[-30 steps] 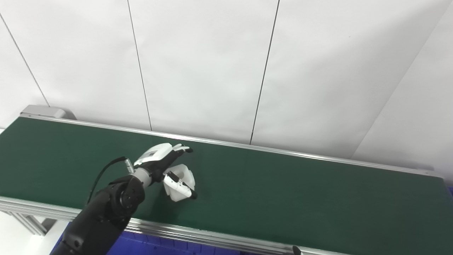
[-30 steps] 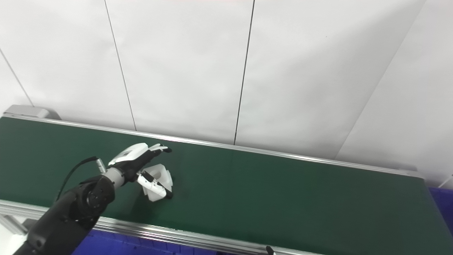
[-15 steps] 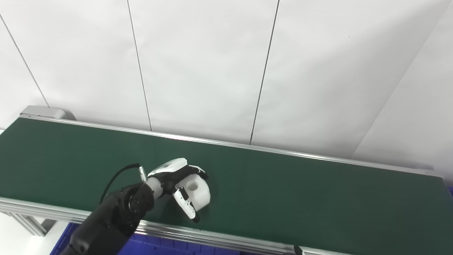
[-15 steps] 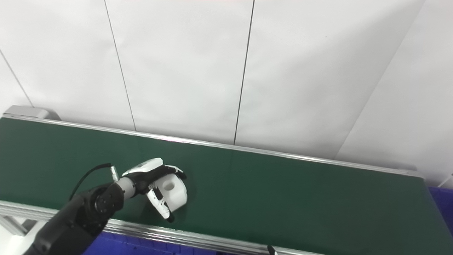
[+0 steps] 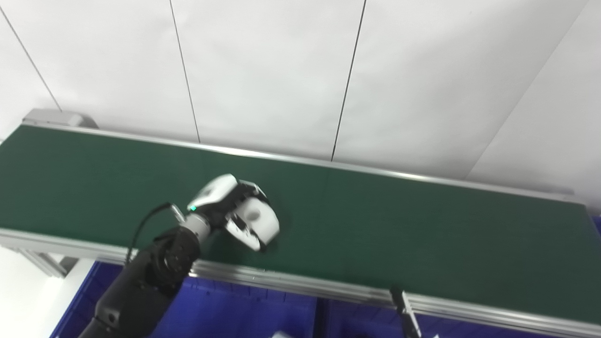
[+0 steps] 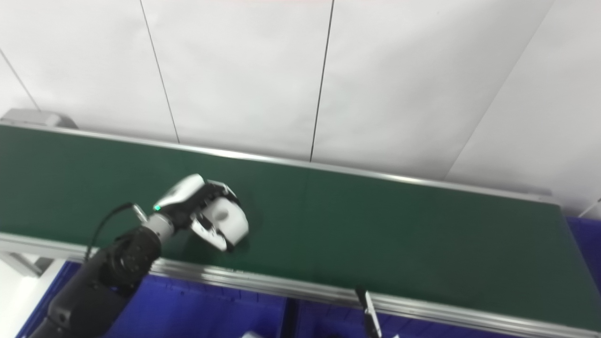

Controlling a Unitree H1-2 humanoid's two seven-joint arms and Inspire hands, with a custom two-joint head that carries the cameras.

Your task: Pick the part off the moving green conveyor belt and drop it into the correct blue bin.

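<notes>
Left hand [image 5: 225,202] gripping the white moulded plastic part [image 5: 259,221].
Black arm reaches from the near left; fingers curl around the part over the dark green conveyor belt's [image 5: 422,234] near side, beyond the blue plastic bins [image 5: 235,314].

Green conveyor belt [image 5: 422,234] is running left to right across the scene, tilting down toward the right in the picture. Silver metal rails are edging it along the far side [image 5: 291,159] and the near side [image 5: 300,284]. A grey end housing [image 5: 56,117] is sitting at the far-left end. The belt surface is showing dark green and plain. Whether the white part [image 5: 260,220] is touching the belt is unclear.
</notes>
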